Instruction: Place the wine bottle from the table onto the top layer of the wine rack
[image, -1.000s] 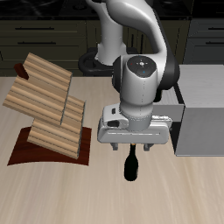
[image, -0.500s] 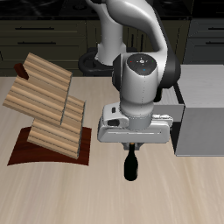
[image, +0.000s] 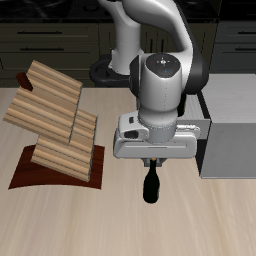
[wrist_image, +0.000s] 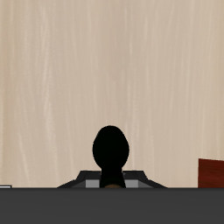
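The wine bottle (image: 151, 188) is dark and stands upright just over the pale table (image: 60, 225). My gripper (image: 152, 166) reaches down from above and is shut on the bottle's neck. In the wrist view the wine bottle (wrist_image: 109, 150) shows as a dark rounded shape straight below the gripper (wrist_image: 109, 180), and the fingertips are visible too. The wine rack (image: 55, 125) stands apart from the bottle on its dark base. Its top layer (image: 55, 84), the uppermost grooved slab, carries nothing.
A grey metal cabinet (image: 230, 140) stands close beside the gripper, on the side away from the rack. The rack's reddish-brown base (image: 30, 178) lies flat on the table, and a corner of that base (wrist_image: 213, 172) shows in the wrist view. Dark kitchen cupboards line the back.
The gripper and the bottle have risen very slightly, with a small shift toward the cabinet. The rack has not moved.
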